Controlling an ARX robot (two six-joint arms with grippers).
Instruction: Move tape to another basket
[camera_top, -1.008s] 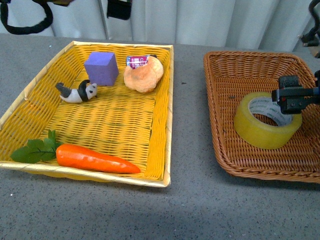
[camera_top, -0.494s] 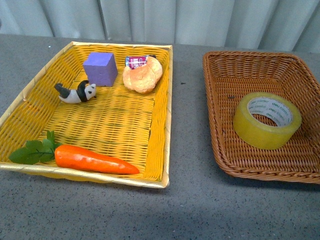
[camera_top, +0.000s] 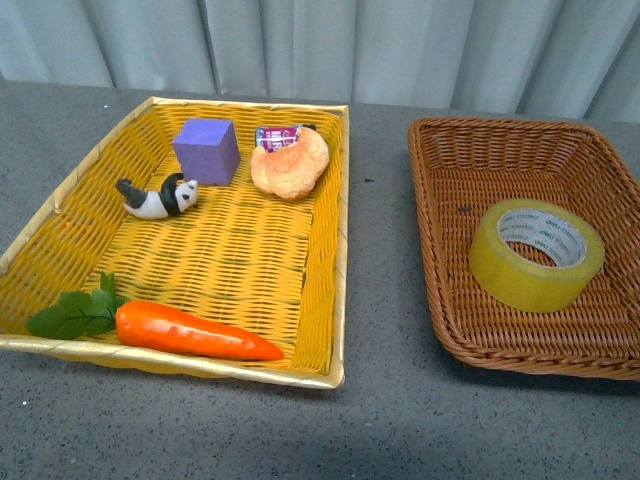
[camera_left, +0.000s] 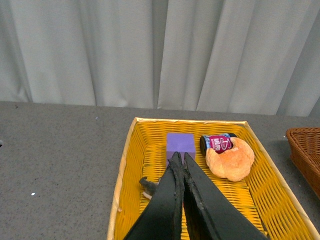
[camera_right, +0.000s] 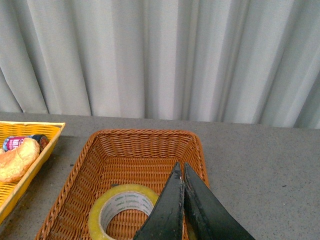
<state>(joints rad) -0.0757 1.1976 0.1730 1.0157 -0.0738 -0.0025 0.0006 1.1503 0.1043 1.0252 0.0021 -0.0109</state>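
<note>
Yellow tape (camera_top: 536, 254) sits in the brown basket (camera_top: 440, 250) already; both arms' fingers (camera_right: 181, 192) pinched together, empty, job looks done.

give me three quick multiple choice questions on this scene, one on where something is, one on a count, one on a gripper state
1. Where is the yellow packing tape roll?
A. brown wicker basket
B. yellow woven tray
C. grey table

2. How many things lie in the yellow woven tray?
A. two
B. three
C. five

3. How is the right gripper?
A. shut
B. open
C. holding the roll

Answers: 1 A, the roll lies flat inside the brown basket. 2 C, carrot, panda, purple block, croissant, small can. 3 A, its fingers meet with nothing between them.
</note>
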